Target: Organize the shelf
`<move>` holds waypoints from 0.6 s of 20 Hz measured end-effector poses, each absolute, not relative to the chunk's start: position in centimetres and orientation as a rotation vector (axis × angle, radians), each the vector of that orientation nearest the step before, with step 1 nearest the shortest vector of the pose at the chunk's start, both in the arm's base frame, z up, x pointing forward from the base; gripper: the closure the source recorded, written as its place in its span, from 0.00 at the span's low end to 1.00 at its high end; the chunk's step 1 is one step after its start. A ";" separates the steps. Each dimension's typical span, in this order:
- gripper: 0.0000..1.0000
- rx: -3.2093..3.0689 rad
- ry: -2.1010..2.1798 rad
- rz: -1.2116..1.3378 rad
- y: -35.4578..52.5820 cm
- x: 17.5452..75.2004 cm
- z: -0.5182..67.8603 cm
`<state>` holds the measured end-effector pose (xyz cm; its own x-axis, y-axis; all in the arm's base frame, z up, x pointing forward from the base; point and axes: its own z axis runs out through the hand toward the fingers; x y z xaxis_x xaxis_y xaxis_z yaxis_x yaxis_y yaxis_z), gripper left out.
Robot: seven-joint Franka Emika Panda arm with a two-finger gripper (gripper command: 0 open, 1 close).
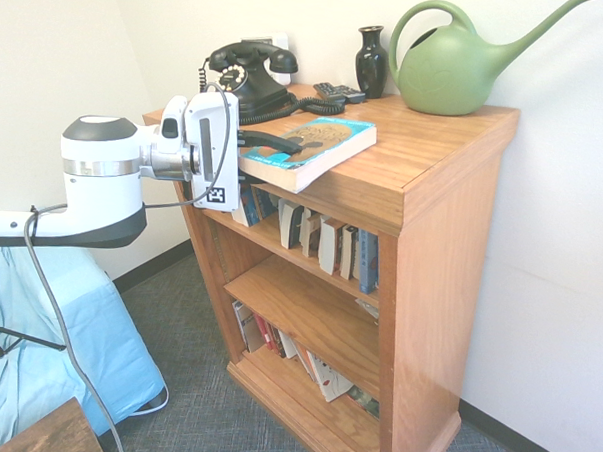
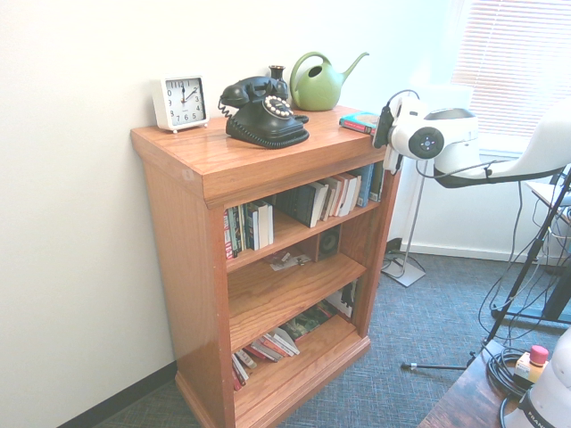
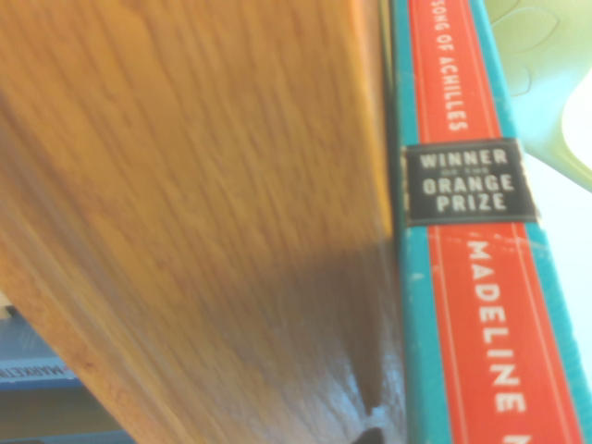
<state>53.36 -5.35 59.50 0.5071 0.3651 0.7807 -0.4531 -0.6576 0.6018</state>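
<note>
The shelf [image 1: 440, 142] is a waist-high oak bookcase with a thick top slab [image 2: 232, 165] and rows of paperbacks [image 1: 331, 245] inside. A teal paperback [image 1: 315, 147] with a sandy cover picture lies flat on the top, its near end overhanging the front corner. My gripper [image 1: 277, 145] reaches in level from the left and stands at that overhanging end. From the other side, the gripper [image 2: 384, 132] sits at the slab's far corner by the teal paperback [image 2: 359, 121]. The wrist view shows the red and teal spine [image 3: 472, 231] against the wooden edge [image 3: 185, 231].
On the top stand a black dial telephone [image 1: 250, 74], a dark vase [image 1: 371, 59], a green watering can [image 1: 449, 67], a remote [image 1: 339, 91] and a white clock [image 2: 180, 101]. Loose books lie on the lower levels [image 2: 277, 343]. A blue-covered object [image 1: 36, 345] sits below the arm.
</note>
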 end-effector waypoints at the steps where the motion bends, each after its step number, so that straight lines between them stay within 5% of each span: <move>1: 1.00 1.918 -0.071 1.248 -5.3 53.4 59.6; 12: 1.00 1.933 -0.111 1.265 -5.2 53.0 60.2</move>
<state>53.04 -5.24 60.23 0.4949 0.3363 0.8012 -0.4704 -0.6716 0.5725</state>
